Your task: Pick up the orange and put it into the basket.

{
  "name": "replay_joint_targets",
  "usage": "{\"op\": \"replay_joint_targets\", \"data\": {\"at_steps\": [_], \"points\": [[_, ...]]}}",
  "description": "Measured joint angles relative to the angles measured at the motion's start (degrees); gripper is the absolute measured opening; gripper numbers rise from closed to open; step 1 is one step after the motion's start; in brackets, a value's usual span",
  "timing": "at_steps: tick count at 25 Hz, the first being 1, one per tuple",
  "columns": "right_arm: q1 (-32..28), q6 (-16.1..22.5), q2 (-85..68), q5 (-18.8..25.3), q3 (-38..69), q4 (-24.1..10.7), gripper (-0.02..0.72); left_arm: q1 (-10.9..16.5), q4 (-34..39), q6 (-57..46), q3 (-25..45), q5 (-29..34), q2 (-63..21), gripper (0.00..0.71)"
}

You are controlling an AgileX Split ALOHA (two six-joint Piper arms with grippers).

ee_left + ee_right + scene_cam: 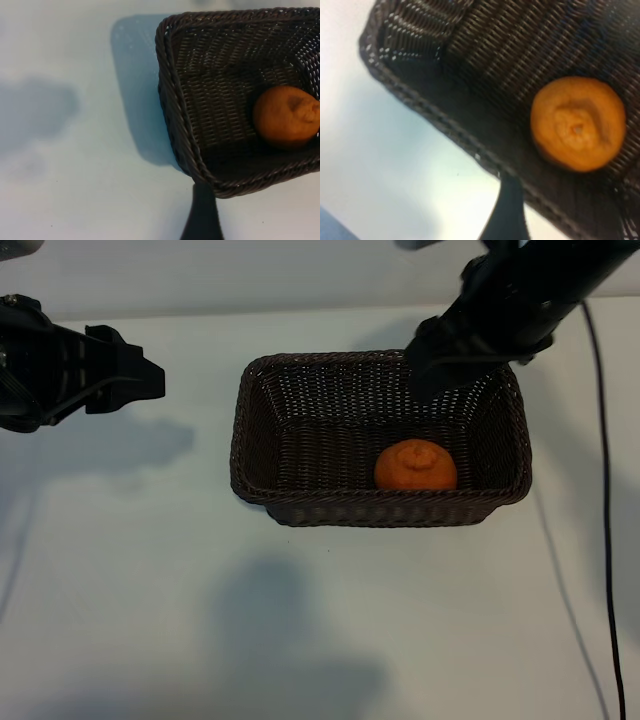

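Note:
The orange lies free on the floor of the dark wicker basket, near its front wall and right of the middle, stem dimple up. It also shows in the left wrist view as the orange and in the right wrist view as the orange. My right gripper hangs above the basket's back right corner, open and holding nothing; only one of its fingers shows in its wrist view. Well left of the basket, my left gripper is parked above the table, open and empty, with one finger in its own view.
The basket stands mid-table on a pale tabletop. A black cable runs down the right side of the table. Arm shadows fall on the table to the left and in front of the basket.

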Motion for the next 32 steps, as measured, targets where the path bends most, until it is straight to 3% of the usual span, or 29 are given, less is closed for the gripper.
{"op": "replay_joint_targets", "data": {"at_steps": [4,8,17,32], "points": [[0.0,0.3,-3.9,3.0,0.1,-1.4,0.595,0.0,0.0,0.1,0.0,0.0,0.0,0.589],[0.0,0.3,-6.6,3.2,3.1,-1.3,0.595,0.0,0.0,0.1,0.0,0.0,0.0,0.589],[0.0,0.3,-7.2,-4.4,10.6,-0.7,0.595,0.0,0.0,0.1,0.0,0.0,0.0,0.588],[0.0,2.4,-7.5,-5.2,11.0,-0.1,0.595,0.0,0.0,0.1,0.0,-1.3,0.0,0.588]]}}
